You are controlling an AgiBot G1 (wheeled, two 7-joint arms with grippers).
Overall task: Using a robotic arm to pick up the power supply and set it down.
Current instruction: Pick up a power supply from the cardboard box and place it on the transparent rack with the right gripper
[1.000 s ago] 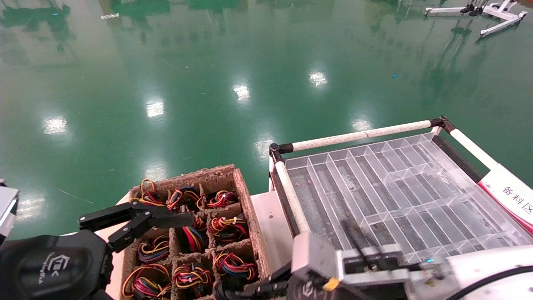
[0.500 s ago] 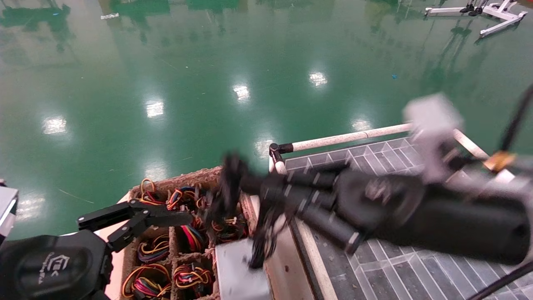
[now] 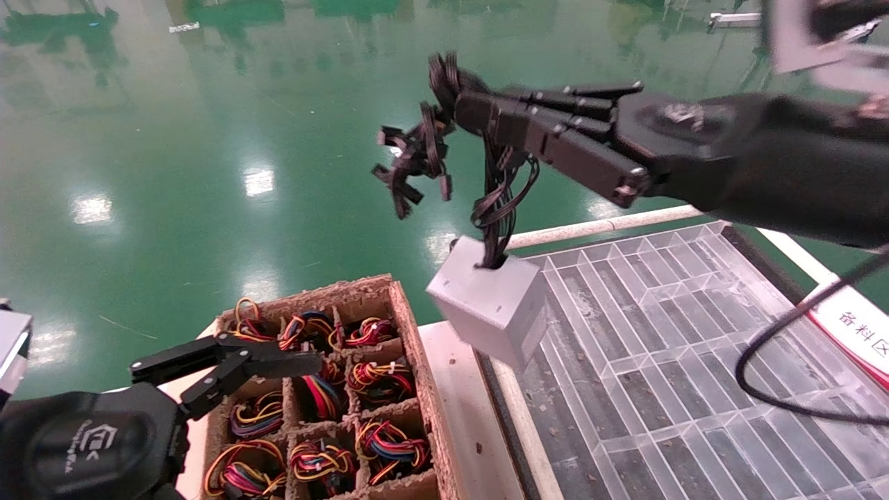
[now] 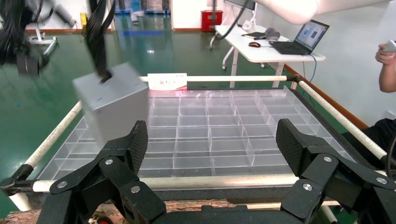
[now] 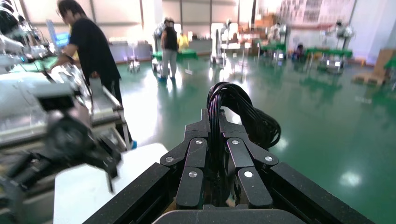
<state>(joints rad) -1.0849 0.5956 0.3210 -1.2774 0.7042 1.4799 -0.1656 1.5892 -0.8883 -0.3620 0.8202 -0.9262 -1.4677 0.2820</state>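
Observation:
The power supply (image 3: 489, 305), a silver-grey metal box, hangs tilted in the air over the left edge of the clear tray (image 3: 660, 333). It dangles from its bundled black cord (image 3: 496, 194). My right gripper (image 3: 462, 104) is high above it, shut on that cord, with loose black connectors (image 3: 410, 163) swinging beside it. In the right wrist view the cord (image 5: 233, 105) runs between the closed fingers of the right gripper (image 5: 212, 123). In the left wrist view the box (image 4: 112, 109) hangs ahead. My left gripper (image 3: 305, 362) stays low at the left, open and empty.
A cardboard divider box (image 3: 410, 326) holding coils of red, yellow and blue wires sits under the left gripper (image 4: 212, 142). A white pipe rail (image 3: 597, 223) frames the tray (image 4: 224, 121). A black cable (image 3: 764, 375) loops over the tray's right side. Green floor lies beyond.
My right arm has swung up from the bottom edge, lifting the power supply by its cord out of the cardboard box to mid-air. The left arm has not moved.

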